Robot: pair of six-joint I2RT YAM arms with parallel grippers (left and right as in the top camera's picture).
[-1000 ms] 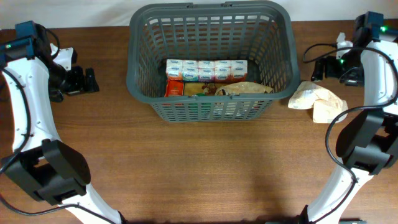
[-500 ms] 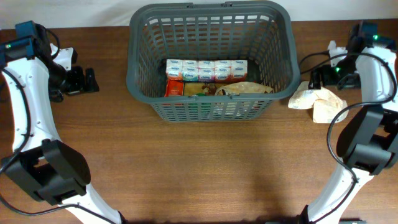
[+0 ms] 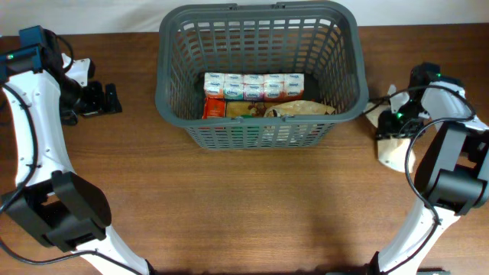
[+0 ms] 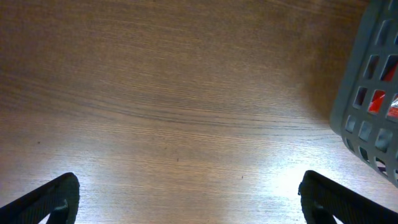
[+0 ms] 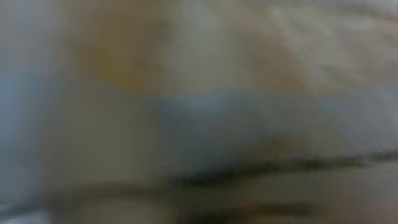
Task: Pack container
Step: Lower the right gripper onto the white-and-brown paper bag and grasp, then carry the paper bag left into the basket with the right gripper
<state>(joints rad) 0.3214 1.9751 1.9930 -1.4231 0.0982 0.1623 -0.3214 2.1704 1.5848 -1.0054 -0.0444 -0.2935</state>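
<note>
The container point(image 3: 162, 76) is a dark grey slotted basket at the table's back centre; its corner shows in the left wrist view point(image 4: 367, 93). Inside lie a row of white packs point(image 3: 252, 85), a red-orange packet point(image 3: 214, 107) and a brown bag point(image 3: 299, 108). My right gripper point(image 3: 391, 122) is down on a pale crumpled bag point(image 3: 397, 150) just right of the container. The right wrist view is a pale blur, with the jaws hidden. My left gripper point(image 3: 107, 99) hangs open over bare wood left of the container, nothing between its fingers point(image 4: 59, 193).
The wooden table point(image 3: 244, 198) stretches in front of the container. The right arm's cable point(image 3: 374, 107) loops close to the container's right wall. The table's far edge runs just behind the container.
The right arm has come down and towards the container, from behind the pale bag onto it. The bag now looks partly covered and shifted. The left arm has not moved.
</note>
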